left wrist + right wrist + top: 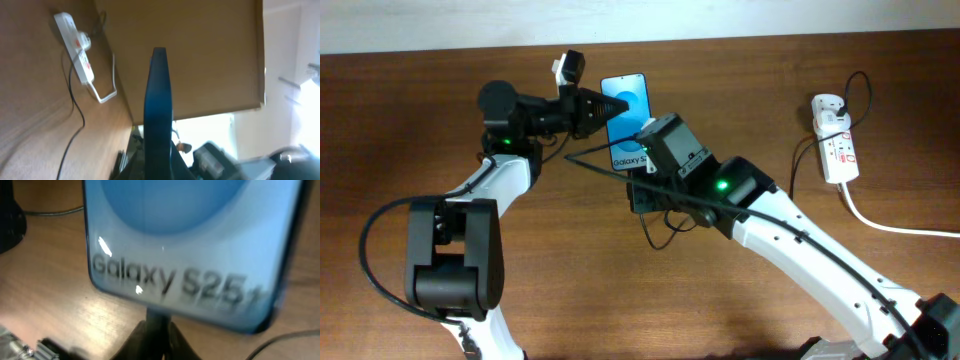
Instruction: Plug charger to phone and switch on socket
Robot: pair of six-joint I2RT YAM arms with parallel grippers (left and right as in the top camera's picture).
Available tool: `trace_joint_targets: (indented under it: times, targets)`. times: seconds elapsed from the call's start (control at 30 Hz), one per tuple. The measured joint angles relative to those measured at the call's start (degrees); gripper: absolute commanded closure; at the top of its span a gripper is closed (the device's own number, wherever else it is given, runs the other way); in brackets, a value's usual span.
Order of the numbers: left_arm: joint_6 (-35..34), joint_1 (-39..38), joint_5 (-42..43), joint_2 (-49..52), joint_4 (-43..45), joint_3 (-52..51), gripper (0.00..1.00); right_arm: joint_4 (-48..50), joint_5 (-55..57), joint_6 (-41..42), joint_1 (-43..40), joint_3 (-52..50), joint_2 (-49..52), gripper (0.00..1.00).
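Observation:
The phone has a bright blue screen with dark text. My left gripper is shut on its side edge and holds it off the table. It shows edge-on in the left wrist view, between my left fingers. My right gripper is opening around the charger's small plug tip, which meets the phone's bottom edge below the text. Overhead, my right gripper sits at that text end. The black charger cable trails across the table. The white socket lies far right, also in the left wrist view.
A white adapter sits in the socket's far end, with a thin black cable looping by it. The socket's thick white cord runs off to the right edge. The wooden table spans the view.

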Motion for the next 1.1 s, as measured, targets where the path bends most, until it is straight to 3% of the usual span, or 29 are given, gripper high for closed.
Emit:
trace_joint_targets:
  times: [0.13, 0.17, 0.27, 0.33, 0.43, 0.5, 0.6, 0.77, 1.0, 1.1]
  targets:
    - [0.2, -0.9, -1.1, 0.0, -0.3, 0.0, 1.00, -5.2, 1.6, -0.1, -1.3, 1.2, -1.0, 0.40]
    - [0.2, -1.0, -2.8, 0.0, -0.6, 0.0, 1.00, -6.6, 1.6, -0.2, -1.4, 1.2, -1.6, 0.30]
    - [-2.2, -1.3, -9.2, 0.0, -0.8, -0.1, 1.00, -14.7, 1.6, -1.0, -1.4, 2.4, -6.4, 0.10]
    - [-3.3, -2.6, -13.1, 0.0, -0.8, 0.0, 1.00, -22.6, 3.1, -2.5, -1.4, 6.3, -10.9, 0.01]
    - [-4.3, -8.8, -17.6, 0.0, -2.7, 0.9, 1.00, -31.1, 7.7, -3.1, -1.5, 12.8, -15.6, 0.01]
    - [-3.7, -15.0, -19.3, 0.1, -10.3, 5.2, 1.00, -36.3, 13.7, -3.2, -1.5, 19.2, -21.6, 0.01]
    - [7.0, -21.1, -20.8, 0.2, -34.9, 13.6, 1.00, -37.8, 18.6, -3.2, -1.5, 21.5, -28.5, 0.01]
    - [35.1, -23.2, -26.2, 0.2, -69.8, 19.5, 1.00, -38.7, 22.5, -3.1, -1.5, 22.1, -36.1, 0.01]
    - [60.2, -13.8, -37.2, 0.3, -87.6, 19.6, 1.00, -37.4, 24.1, -2.4, -1.5, 22.0, -29.7, 0.01]
    - [64.8, -13.9, -40.7, 1.3, -89.0, 19.7, 1.00, -37.4, 24.1, -1.2, -1.5, 22.0, -23.8, 0.01]
